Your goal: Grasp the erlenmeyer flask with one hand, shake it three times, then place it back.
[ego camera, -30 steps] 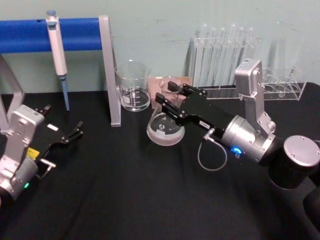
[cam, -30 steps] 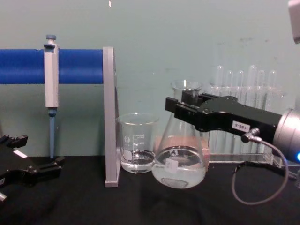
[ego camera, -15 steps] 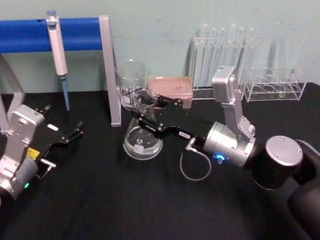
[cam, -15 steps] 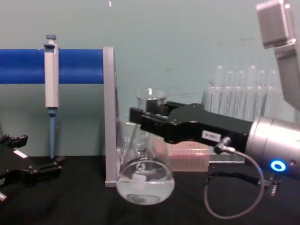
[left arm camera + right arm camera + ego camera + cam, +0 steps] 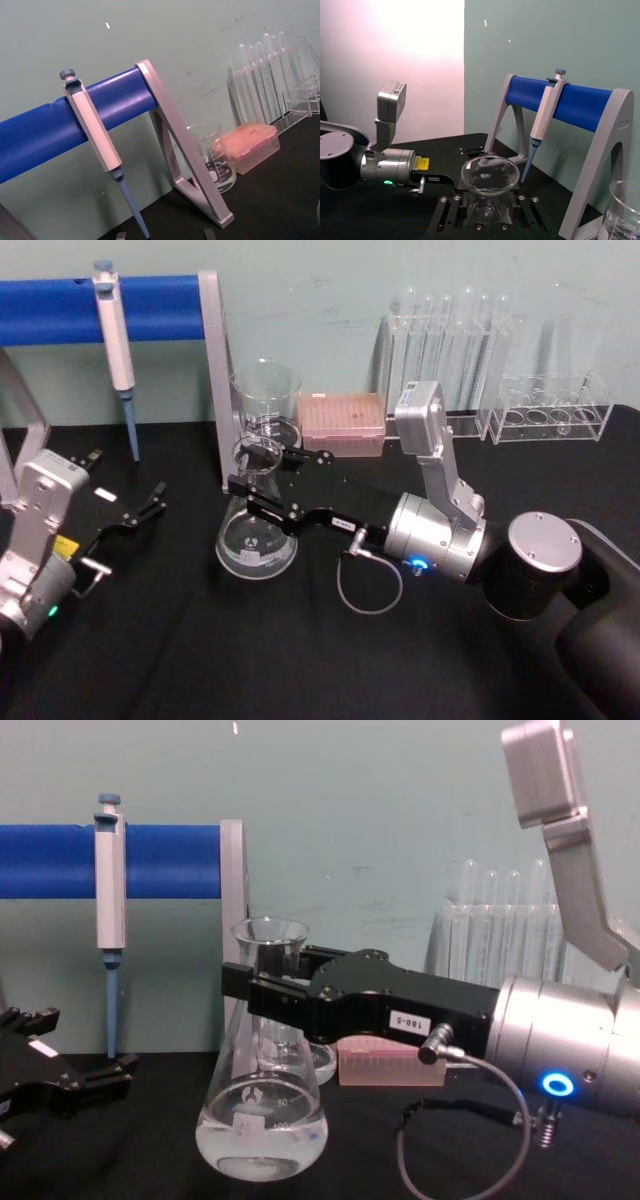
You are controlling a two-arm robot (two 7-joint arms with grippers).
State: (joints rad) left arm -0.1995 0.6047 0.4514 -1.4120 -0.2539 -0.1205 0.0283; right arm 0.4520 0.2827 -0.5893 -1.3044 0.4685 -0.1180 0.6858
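Head view: erlenmeyer flask (image 5: pixel 258 535) centre-left, upright, base down by black table (image 5: pixel 200 640). Right gripper (image 5: pixel 256 490) jaws pinching neck. Left gripper (image 5: pixel 128 480) lower left, jaws spread, idle.

Chest view: thin glass, liquid low, looks slick and breakable. Neck under flare seems safest hold. Gripper label (image 5: pixel 407 1019) reads roughly "188-5".

Right wrist view: flask print unreadable.

White label (image 5: pixel 409 1019) "188-5" on right tool (image 5: pixel 262 990)

We see our right claw (image 5: pixel 262 990) black with a white numbered label (image 5: pixel 405 1020), silver wrist (image 5: pixel 560 1035), blue ring light (image 5: pixel 558 1084), grey cable (image 5: pixel 527 1118); left claw (image 5: pixel 128 474) black
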